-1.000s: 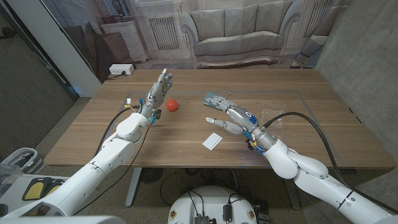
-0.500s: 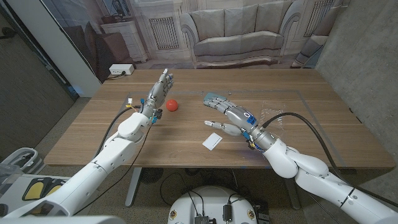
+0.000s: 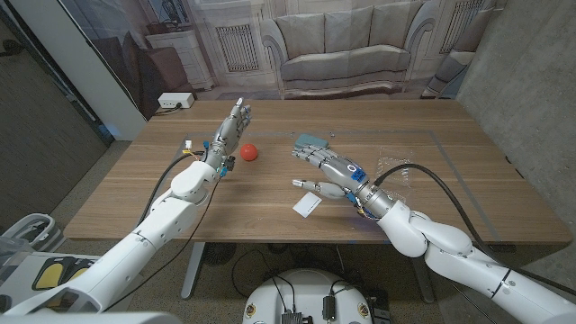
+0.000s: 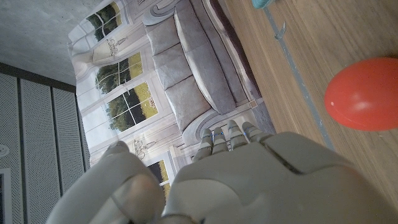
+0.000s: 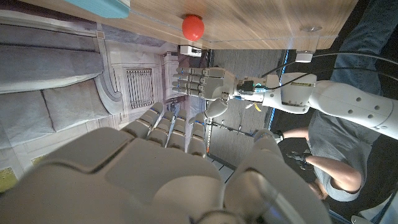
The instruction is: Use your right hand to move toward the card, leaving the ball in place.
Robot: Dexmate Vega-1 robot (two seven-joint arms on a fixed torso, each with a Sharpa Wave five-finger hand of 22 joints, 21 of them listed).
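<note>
On your wooden table (image 3: 450, 193), your right hand (image 3: 328, 171) hovers with fingers spread wide and holding nothing, just right of the white card (image 3: 307, 204) near the front edge, while your left hand (image 3: 229, 133) stands open beside the red ball (image 3: 248, 152) farther back.

red ball (image 5: 193, 26), left robot hand (image 5: 202, 84) (fingers apart)

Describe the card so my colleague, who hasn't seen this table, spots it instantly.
On the wooden table, look near the front edge at the middle, just beneath the right robot hand. The card is a small white rectangle lying flat, unlike the round red ball farther back.
</note>
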